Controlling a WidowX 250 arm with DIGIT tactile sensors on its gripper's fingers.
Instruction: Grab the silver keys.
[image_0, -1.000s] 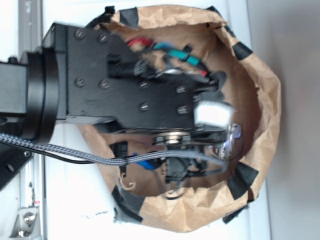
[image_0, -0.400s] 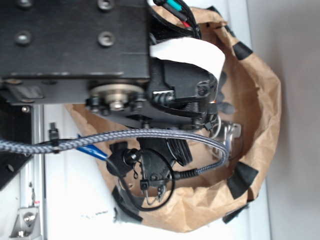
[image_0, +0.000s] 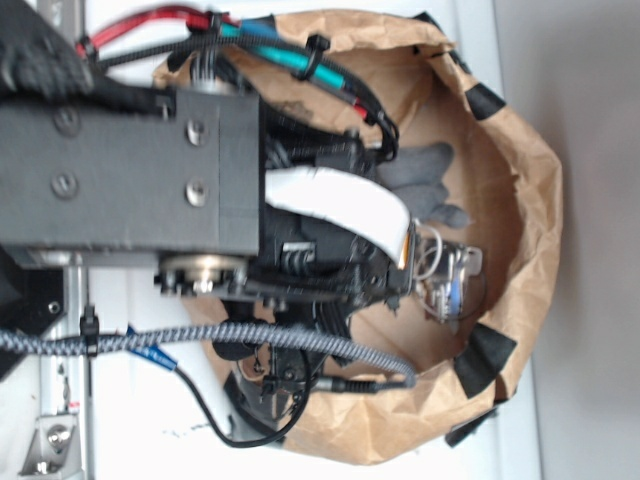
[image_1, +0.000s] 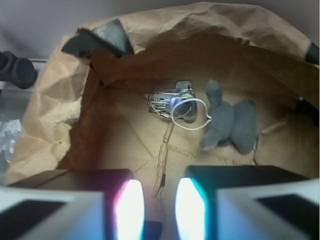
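Wrist view looks into a crumpled brown paper bag (image_1: 55, 115) whose creased floor serves as the surface; patches of black tape (image_1: 107, 36) mark its rim, and grey blurred surroundings lie beyond. In the exterior view the bag (image_0: 530, 200) rests on a white bench (image_0: 140, 400) beside a pale grey wall, with a metal bracket (image_0: 50, 440) at the corner. No readable writing or brand shows anywhere. The gripper (image_1: 159, 210) hangs above the bag floor, its fingers parted with a narrow gap and nothing between them. The silver keys (image_1: 172, 102) lie ahead of the gripper on a whitish wire loop, touching a grey plush toy (image_1: 227, 122) just to their right.
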